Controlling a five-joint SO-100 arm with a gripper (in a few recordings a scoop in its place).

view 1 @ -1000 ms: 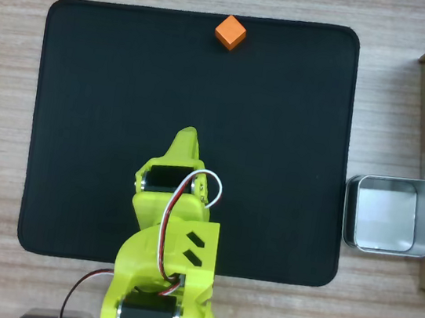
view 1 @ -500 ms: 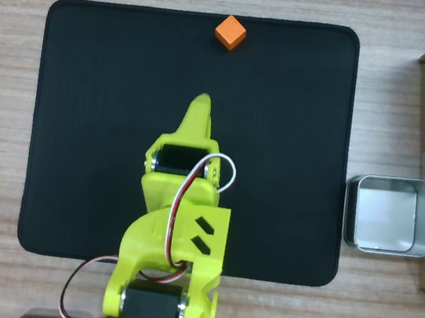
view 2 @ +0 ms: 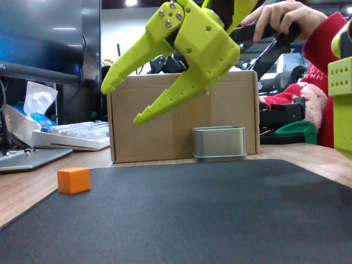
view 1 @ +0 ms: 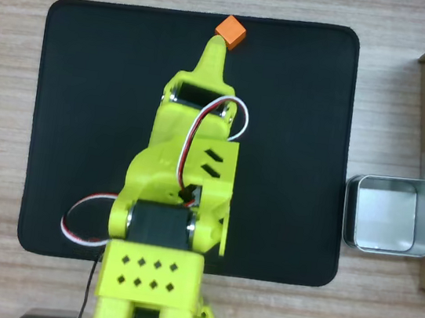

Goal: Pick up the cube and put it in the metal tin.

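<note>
In the fixed view the cube (view 2: 73,180) sits on the near-left edge of the black mat (view 2: 209,214), below and left of the lime-green gripper (view 2: 118,102), which hangs well above the mat with its two fingers spread wide and pointing down-left. Behind and to the right of the gripper stand the cardboard box (view 2: 181,118) and, in front of it, the metal tin (view 2: 219,143). In the overhead view the gripper's tip (view 1: 214,49) lies just below-left of the cube (view 1: 231,31) at the mat's top edge, while the tin (view 1: 389,215) rests off the mat, far to the gripper's lower right.
</note>
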